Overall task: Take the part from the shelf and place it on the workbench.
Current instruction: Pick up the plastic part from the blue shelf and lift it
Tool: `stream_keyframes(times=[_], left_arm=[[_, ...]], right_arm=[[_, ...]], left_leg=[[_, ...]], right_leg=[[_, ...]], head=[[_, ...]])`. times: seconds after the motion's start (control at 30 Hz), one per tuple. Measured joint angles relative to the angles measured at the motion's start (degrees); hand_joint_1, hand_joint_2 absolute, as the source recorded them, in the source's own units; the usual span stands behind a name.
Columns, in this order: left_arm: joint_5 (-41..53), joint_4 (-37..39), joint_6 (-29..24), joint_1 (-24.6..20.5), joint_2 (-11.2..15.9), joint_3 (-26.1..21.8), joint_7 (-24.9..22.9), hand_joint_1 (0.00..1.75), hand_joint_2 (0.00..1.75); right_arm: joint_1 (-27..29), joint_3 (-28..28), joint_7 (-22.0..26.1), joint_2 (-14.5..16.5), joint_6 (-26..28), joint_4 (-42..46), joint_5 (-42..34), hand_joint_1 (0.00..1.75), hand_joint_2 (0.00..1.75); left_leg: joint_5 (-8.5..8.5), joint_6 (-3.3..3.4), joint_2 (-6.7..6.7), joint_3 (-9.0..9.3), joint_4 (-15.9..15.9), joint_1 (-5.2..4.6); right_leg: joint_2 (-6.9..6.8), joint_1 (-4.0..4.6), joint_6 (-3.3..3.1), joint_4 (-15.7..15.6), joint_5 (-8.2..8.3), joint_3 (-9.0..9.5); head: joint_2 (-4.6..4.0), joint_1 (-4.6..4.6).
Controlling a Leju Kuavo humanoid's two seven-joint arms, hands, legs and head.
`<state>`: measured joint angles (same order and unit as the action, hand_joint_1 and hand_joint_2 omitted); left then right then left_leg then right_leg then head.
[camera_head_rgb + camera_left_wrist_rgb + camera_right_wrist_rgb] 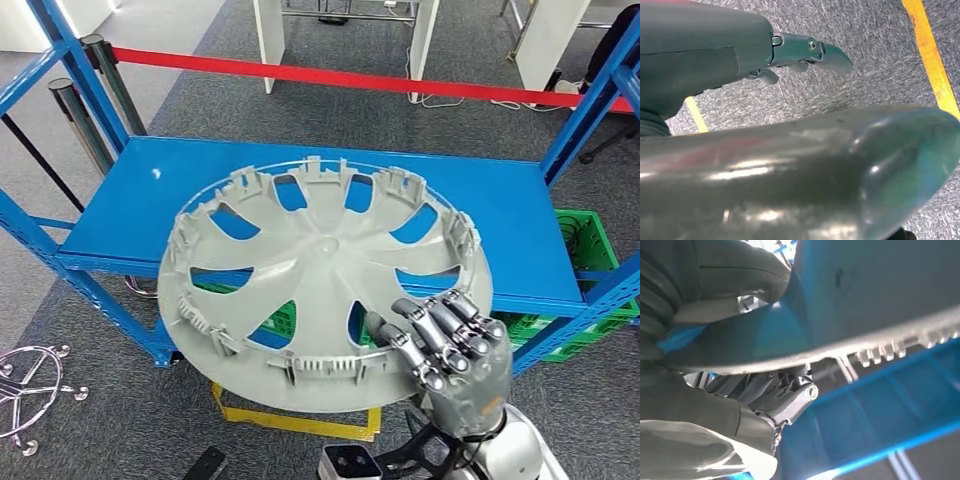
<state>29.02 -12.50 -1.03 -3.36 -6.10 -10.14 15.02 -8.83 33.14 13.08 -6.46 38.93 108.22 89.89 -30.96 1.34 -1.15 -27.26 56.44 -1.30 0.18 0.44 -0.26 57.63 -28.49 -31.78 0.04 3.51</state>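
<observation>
The part is a large grey wheel cover (pixel 317 270), held tilted over the front edge of the blue shelf (pixel 513 220). My right hand (pixel 445 350) grips its near right rim, fingers lying over the top face. The right wrist view shows that rim (pixel 874 295) clamped between the thumb and the darker fingers (pixel 783 400) of my right hand. My left hand (pixel 791 165) hangs over grey carpet with nothing in it, and its fingers (pixel 810 50) are stretched out.
Blue shelf uprights (pixel 596 100) stand at both sides. A green crate (pixel 589 250) sits under the shelf on the right. A red barrier tape (pixel 340 75) runs behind. Yellow floor marking (pixel 302 420) lies below the cover, and a chrome chair base (pixel 30 385) is at the left.
</observation>
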Motion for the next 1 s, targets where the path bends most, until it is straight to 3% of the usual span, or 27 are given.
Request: stream_keyframes(times=[0.73, 1.0], left_arm=[[0.45, 0.0, 0.21, -0.08, -0.43, 0.22, -0.57, 0.0, 0.0], [1.9, 0.0, -1.15, -0.11, -0.44, 0.98, -0.46, 0.0, 0.0]], right_arm=[[0.84, -0.38, 0.08, 2.04, -0.02, 5.6, 0.03, 1.75, 1.75], [2.91, -2.27, 3.51, 2.53, -0.02, 7.54, 0.09, 1.75, 1.75]], left_leg=[[0.0, 0.0, 0.0, 0.01, 0.0, 0.0], [0.0, 0.0, 0.0, 0.0, 0.01, 0.0]], right_leg=[[0.0, 0.0, 0.01, 0.0, 0.01, 0.0], [0.02, 0.0, 0.01, 0.0, 0.01, -0.01]], head=[[0.0, 0.0], [0.0, 0.01]])
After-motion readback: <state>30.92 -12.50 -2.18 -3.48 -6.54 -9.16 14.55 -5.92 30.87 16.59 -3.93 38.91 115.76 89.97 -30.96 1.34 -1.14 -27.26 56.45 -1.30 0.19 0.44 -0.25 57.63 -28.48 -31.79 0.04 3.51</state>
